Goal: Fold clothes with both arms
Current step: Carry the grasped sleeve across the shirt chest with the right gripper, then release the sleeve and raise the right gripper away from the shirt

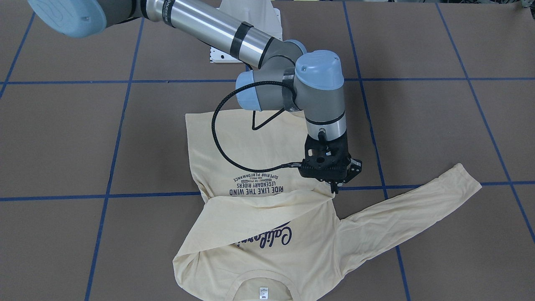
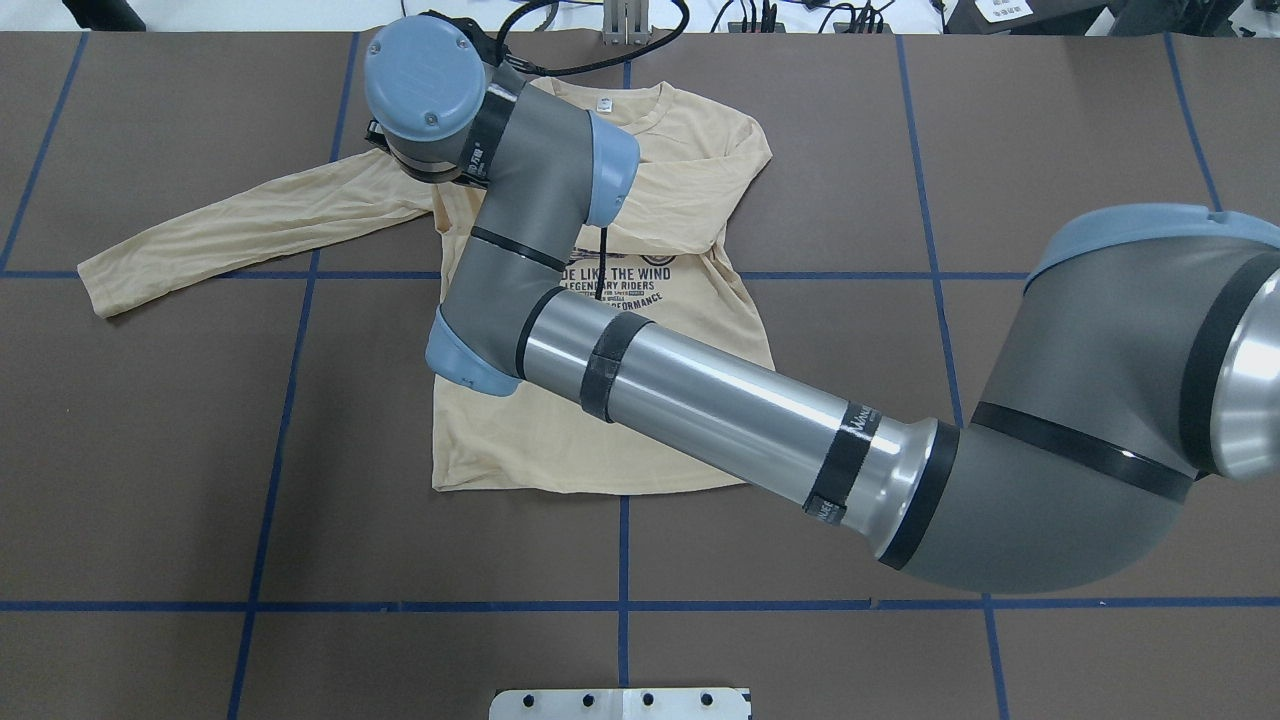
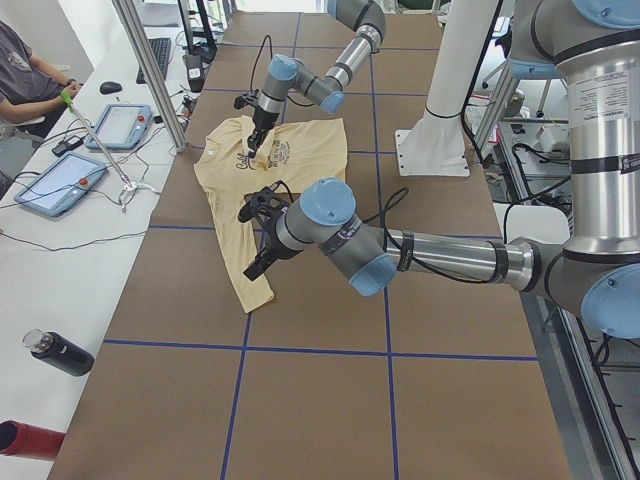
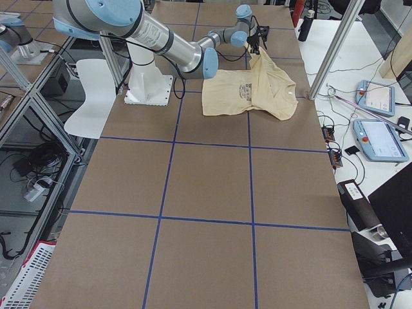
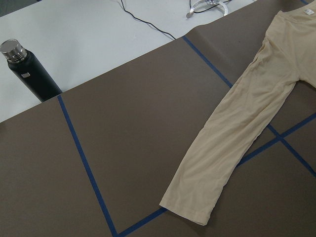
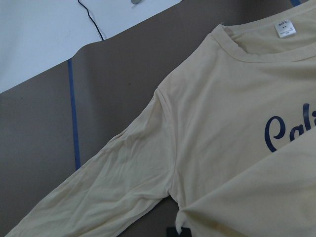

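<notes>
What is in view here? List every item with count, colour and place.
shirt: 1, cream-yellow, mid-table, one sleeve across the chest, the other spread flat
table: 1, brown, under everything
tape: blue, grid on table
bench: 1, white, beside table
bottle: 1, black, silver cap, on bench
tablets: 2, grey, on bench
pedestal: 1, white, table's robot side
person: 1, grey top, at bench
right arm: grey, light blue, over shirt
right tool: black, shut on crossed sleeve's end
left arm: grey, light blue, near spread sleeve
left tool: black, open or shut unclear
</notes>
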Robot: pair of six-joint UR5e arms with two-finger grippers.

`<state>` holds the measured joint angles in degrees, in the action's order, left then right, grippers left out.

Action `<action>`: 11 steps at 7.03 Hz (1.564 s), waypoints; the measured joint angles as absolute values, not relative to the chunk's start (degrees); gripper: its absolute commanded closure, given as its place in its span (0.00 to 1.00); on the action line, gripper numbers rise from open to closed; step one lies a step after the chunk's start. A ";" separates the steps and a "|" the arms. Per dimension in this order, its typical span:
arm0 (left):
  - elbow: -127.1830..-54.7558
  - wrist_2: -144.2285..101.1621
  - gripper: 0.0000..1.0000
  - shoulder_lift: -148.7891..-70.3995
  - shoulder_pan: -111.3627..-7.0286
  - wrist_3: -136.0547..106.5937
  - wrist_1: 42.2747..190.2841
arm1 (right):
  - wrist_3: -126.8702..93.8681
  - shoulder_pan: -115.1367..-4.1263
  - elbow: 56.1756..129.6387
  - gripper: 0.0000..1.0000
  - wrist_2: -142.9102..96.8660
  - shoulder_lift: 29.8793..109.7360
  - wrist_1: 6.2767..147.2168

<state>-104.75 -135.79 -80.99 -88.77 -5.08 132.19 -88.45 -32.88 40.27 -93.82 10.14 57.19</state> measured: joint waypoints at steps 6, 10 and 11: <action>-99.92 -139.81 0.02 -80.76 -84.82 -9.88 131.82 | -94.32 -33.84 49.85 0.01 -97.18 11.87 67.51; -87.26 -139.63 0.14 -88.91 -78.59 -15.40 131.71 | -85.20 -44.14 92.33 0.01 -116.17 51.17 74.83; -84.83 -139.60 0.23 -90.96 -76.74 -16.41 131.77 | -80.07 -47.64 99.66 0.01 -120.48 60.36 74.95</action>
<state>-84.83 -139.60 -90.96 -76.74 -16.41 131.77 -80.07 -47.64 99.66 -120.48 60.36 74.95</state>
